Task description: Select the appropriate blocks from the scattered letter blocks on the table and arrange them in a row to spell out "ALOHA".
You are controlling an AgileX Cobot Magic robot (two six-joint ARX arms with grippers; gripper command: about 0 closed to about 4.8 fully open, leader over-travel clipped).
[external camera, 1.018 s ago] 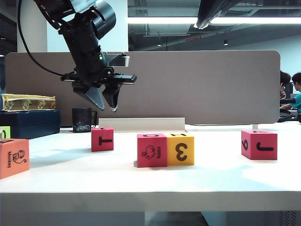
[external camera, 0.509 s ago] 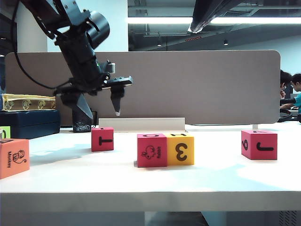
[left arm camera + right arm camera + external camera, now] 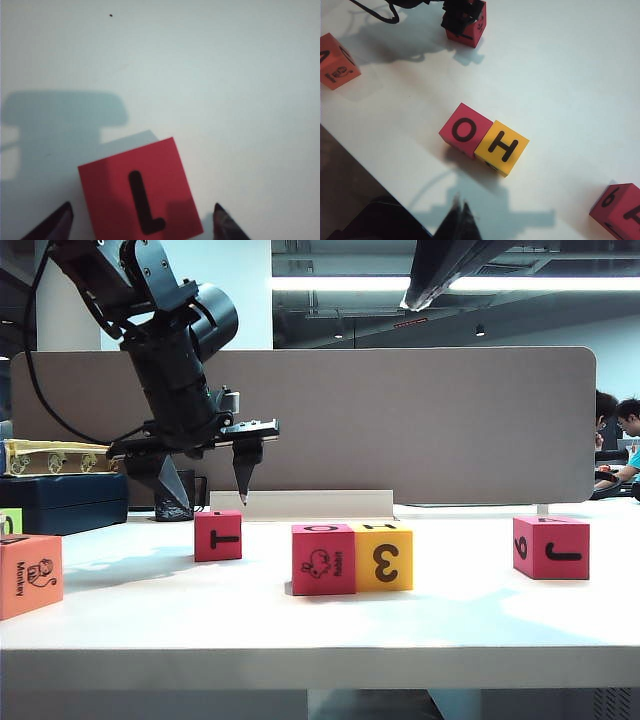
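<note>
Right gripper (image 3: 461, 220) with fingers pressed together hovers over the table (image 3: 560, 75); pink-red O block (image 3: 465, 130) touching yellow H block (image 3: 501, 147) just ahead.

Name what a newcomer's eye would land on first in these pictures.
First, the left end effector, jaws spread, hanging just above the pink-red L block at the table's left. Next, the pink-red O block touching the yellow H block mid-table. The right end effector sits shut, near the front edge.

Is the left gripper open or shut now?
Open: the left gripper hangs above the L block, its fingertips apart on both sides.
</note>
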